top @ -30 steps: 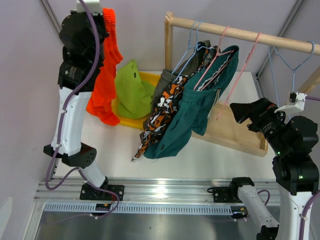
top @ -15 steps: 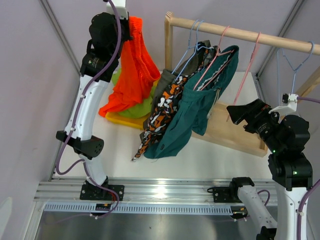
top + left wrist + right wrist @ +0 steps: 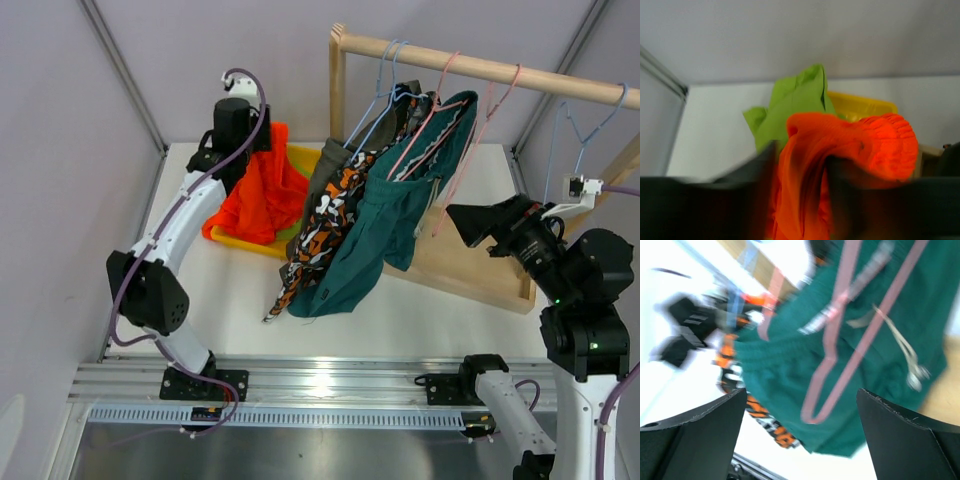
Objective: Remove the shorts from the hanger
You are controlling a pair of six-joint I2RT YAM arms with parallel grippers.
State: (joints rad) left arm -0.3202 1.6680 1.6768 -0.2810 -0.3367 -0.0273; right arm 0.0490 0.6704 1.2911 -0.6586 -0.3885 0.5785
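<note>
Bright orange-red shorts (image 3: 262, 195) lie heaped on the yellow tray (image 3: 300, 157) at the back left. My left gripper (image 3: 243, 150) hangs just over them, its jaws parted with loose orange-red shorts (image 3: 865, 140) folds still between the fingers. Lime green shorts (image 3: 795, 100) lie behind the orange pair. Dark teal shorts (image 3: 390, 215), camouflage shorts (image 3: 325, 215) and olive-grey shorts (image 3: 325, 165) hang on hangers from the wooden rod (image 3: 480, 68). My right gripper (image 3: 468, 222) stands open to the right of the teal shorts (image 3: 790, 365), facing a pink hanger (image 3: 840, 365), touching nothing.
The rack's wooden base (image 3: 470, 265) lies under the hanging clothes. An empty pink hanger (image 3: 490, 140) and an empty blue hanger (image 3: 575, 125) hang further right on the rod. Walls close in at the left and back.
My left arm swung down and to the right with the orange-red shorts, lowering them onto the tray over the green pair, and its jaws have parted. The right gripper edged left toward the rack.
</note>
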